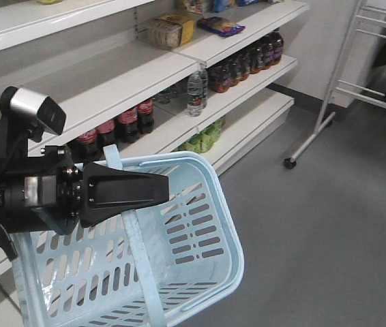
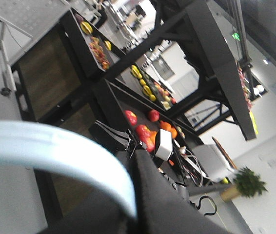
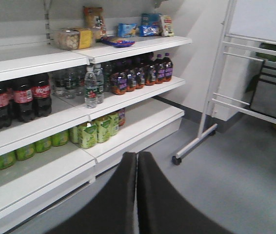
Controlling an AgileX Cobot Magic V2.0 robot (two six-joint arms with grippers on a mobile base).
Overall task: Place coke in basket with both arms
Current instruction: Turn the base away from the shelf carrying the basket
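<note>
The light blue basket (image 1: 200, 225) hangs tilted at the lower left of the front view, slotted sides showing and nothing visible inside. Its flat handle (image 1: 137, 252) runs under my left gripper (image 1: 160, 188), which is shut on it. The left wrist view shows the same handle (image 2: 55, 151) as a pale blue band pinched between the black fingers of the left gripper (image 2: 130, 192). My right gripper (image 3: 137, 157) is shut with nothing in it, above the grey floor and facing the shelves. The coke is on the shelves in the front and right wrist views.
White shelves (image 3: 128, 95) hold dark cola bottles with red labels (image 3: 20, 96), water bottles (image 3: 91, 87), purple-labelled bottles (image 3: 145, 73) and green drink packs (image 3: 95, 130). A white wheeled rack (image 3: 211, 105) stands to the right on the grey floor (image 1: 329, 225).
</note>
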